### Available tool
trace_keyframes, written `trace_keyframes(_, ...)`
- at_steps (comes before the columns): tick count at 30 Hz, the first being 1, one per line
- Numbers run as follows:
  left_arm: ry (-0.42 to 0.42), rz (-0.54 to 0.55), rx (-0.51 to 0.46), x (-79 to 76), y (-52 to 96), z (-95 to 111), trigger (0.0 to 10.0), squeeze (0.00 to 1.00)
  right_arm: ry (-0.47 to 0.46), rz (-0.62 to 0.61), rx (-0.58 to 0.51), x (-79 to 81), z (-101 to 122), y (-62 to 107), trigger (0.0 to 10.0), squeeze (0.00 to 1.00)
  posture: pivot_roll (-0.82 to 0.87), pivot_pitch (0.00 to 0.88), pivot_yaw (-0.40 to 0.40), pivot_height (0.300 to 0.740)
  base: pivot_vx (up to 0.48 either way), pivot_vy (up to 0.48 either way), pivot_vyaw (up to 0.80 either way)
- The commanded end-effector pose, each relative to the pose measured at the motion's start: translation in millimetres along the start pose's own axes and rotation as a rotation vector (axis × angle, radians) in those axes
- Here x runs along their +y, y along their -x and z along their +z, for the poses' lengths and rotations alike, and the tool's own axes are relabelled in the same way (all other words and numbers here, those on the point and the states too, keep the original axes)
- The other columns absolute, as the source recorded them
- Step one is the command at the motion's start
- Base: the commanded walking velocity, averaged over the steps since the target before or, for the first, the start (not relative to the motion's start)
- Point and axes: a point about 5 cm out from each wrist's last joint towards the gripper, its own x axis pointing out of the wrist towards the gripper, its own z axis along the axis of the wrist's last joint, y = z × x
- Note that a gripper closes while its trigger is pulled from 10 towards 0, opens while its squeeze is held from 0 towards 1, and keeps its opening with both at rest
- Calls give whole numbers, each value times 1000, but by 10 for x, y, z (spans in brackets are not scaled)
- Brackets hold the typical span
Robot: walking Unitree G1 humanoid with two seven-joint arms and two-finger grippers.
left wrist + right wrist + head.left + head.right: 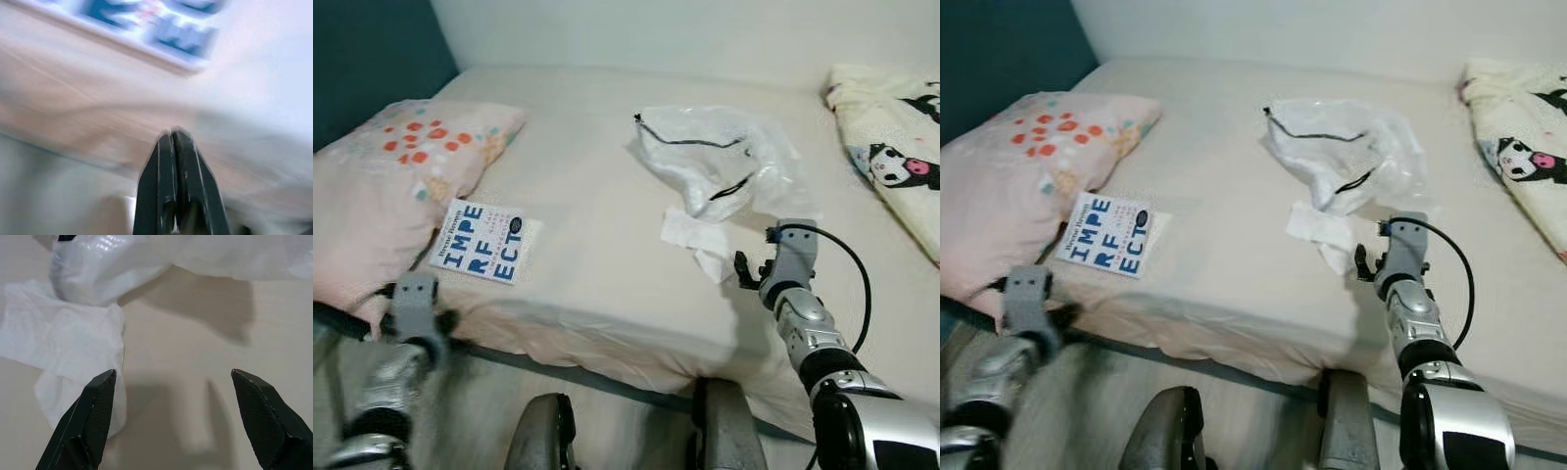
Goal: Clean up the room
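A crumpled white paper tissue (63,342) lies on the cream-sheeted bed (607,176), just ahead of the right gripper (173,382) and toward one finger's side. The gripper hovers low over the sheet with its two black fingers (93,416) spread wide apart and nothing between them. One fingertip sits just beside the tissue's lower fold; whether it touches cannot be told. The far edge of the tissue runs under a crinkled clear plastic bag with a black drawstring (715,157), which lies slumped and flattened on the mattress; whatever it may hold cannot be made out through the folds.

Across the bed, a white paperback with large blue letters (484,240) rests flat near the mattress edge, beside a pale pink pillow dotted with orange spots (386,186). A cream blanket printed with black-and-pink cartoon figures (896,147) lies at the far right. The left gripper (173,142) hangs by the bed's near edge below the book, its fingers pressed together, the wrist picture badly blurred.
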Motion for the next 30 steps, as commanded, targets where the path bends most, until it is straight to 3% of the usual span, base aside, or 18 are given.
trace_keyframes(1, 68, -44, -36, 3, 63, 3, 10000, 0, -35, 14, -8, -11, -35, 21, 10000, 0, 88, 294, 34, 579, 0, 0, 0)
trace_keyframes(2, 94, -114, -60, -139, 77, -7, 10000, 0, -41, 39, -15, 33, -20, 11, 10000, 0, 94, 305, 33, 579, 0, 0, 0)
trace_keyframes(4, 94, -114, -60, -139, 77, -7, 10000, 0, -41, 39, -15, 33, -20, 11, 10000, 0, 94, 305, 33, 579, 0, 0, 0)
trace_keyframes(5, 110, -160, -75, -238, 98, -9, 10000, 0, -43, 54, -20, 61, -10, 5, 10000, 0, 96, 310, 33, 579, 0, 0, 0)
trace_keyframes(8, 175, -347, -163, -618, 289, 129, 10000, 0, -45, 100, -35, 143, 49, -22, 10000, 0, 135, 384, 44, 579, 0, 0, 0)
trace_keyframes(9, 175, -347, -163, -618, 289, 129, 10000, 0, -45, 100, -35, 143, 49, -22, 10000, 0, 135, 384, 44, 579, 0, 0, 0)
trace_keyframes(11, 195, -433, -201, -759, 419, 240, 10000, 0, -73, 127, -55, 154, 92, -30, 10000, 0, 151, 411, 49, 579, 0, 0, 0)
trace_keyframes(12, 195, -433, -201, -759, 419, 240, 10000, 0, -73, 127, -55, 154, 92, -30, 10000, 0, 151, 411, 49, 579, 0, 0, 0)
trace_keyframes(16, 189, -547, -234, -907, 658, 513, 10000, 0, -111, 144, -70, 125, 185, -57, 10000, 0, 197, 475, 67, 579, 0, 0, 0)
trace_keyframes(19, 188, -561, -238, -927, 703, 557, 10000, 0, -107, 141, -69, 122, 197, -61, 10000, 0, 202, 485, 68, 579, 0, 0, 0)
trace_keyframes(21, 189, -591, -236, -985, 813, 646, 10000, 0, -45, 104, -25, 117, 163, -69, 10000, 0, 209, 507, 77, 579, 0, 0, 0)
trace_keyframes(24, 184, -604, -227, -1019, 865, 663, 10000, 0, -16, 94, -14, 122, 154, -71, 10000, 0, 210, 510, 77, 579, 0, 0, 0)
trace_keyframes(25, 183, -624, -208, -1066, 918, 656, 10000, 0, -9, 109, -19, 152, 159, -74, 0, 0, 210, 509, 77, 579, 0, 0, 0)
trace_keyframes(30, 193, -646, -158, -1164, 992, 587, 10000, 0, -45, 187, -56, 250, 193, -76, 0, 0, 204, 492, 69, 579, 0, 0, 0)
